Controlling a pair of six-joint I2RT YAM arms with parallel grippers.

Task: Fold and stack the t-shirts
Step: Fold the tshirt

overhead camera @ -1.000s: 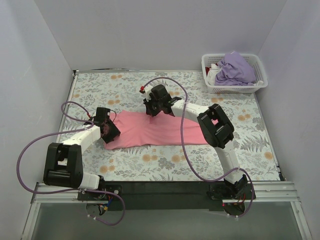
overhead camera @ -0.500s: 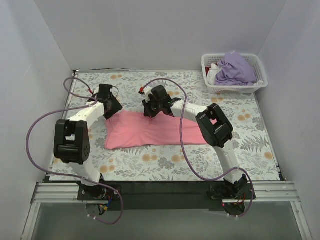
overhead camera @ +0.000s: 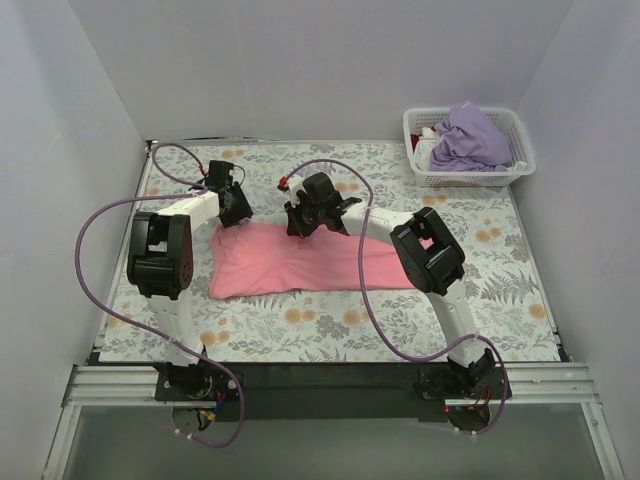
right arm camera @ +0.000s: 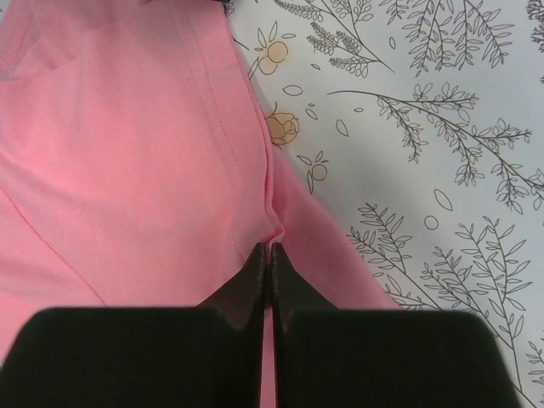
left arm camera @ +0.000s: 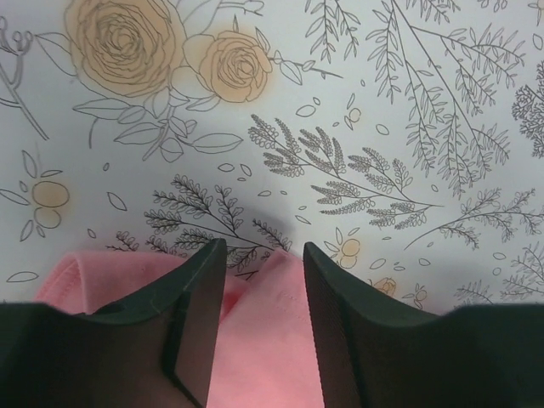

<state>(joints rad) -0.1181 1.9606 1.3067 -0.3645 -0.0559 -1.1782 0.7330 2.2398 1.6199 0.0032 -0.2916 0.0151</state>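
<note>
While two t-shirts are showing, the salmon pink t-shirt (overhead camera: 300, 262) is lying spread across the middle of the floral tablecloth (overhead camera: 400, 320), and the lavender t-shirt (overhead camera: 470, 135) is sitting heaped in the one white basket (overhead camera: 470, 180) at the far right corner. The right arm (overhead camera: 430, 255) is crossing above the pink cloth. The left gripper (left arm camera: 263, 246) is hanging over the shirt's far left corner, jaws parted and gripping nothing. The right gripper (right arm camera: 269, 248) is pressing its jaws together, pinching a ridge of pink cloth.
</note>
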